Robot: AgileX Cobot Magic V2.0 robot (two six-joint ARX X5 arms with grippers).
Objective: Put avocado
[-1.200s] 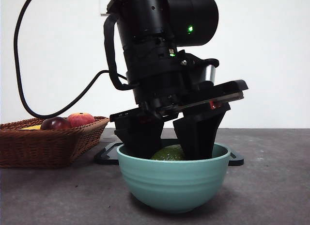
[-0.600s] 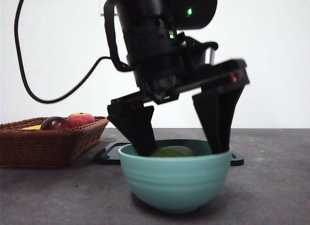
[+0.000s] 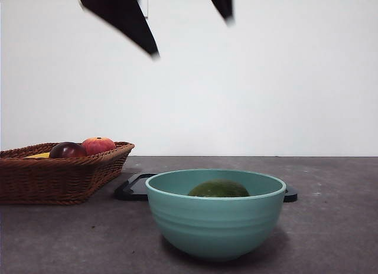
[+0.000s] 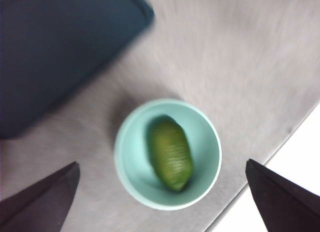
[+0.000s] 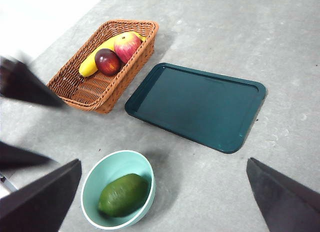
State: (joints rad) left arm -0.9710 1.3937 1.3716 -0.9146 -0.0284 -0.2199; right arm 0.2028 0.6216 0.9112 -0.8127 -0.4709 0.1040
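So the dull dark-green avocado (image 3: 219,189) was lying on its side inside the pale teal ceramic bowl (image 3: 215,222), nothing touching it. The left gripper (image 3: 171,20) hung high above the bowl with its black jaws spread wide and holding nothing. The right gripper (image 5: 162,202) was up high too, jaws wide apart and empty. The woven brown wicker basket (image 5: 102,67) and dark green plastic tray (image 5: 197,106) sat behind the bowl.
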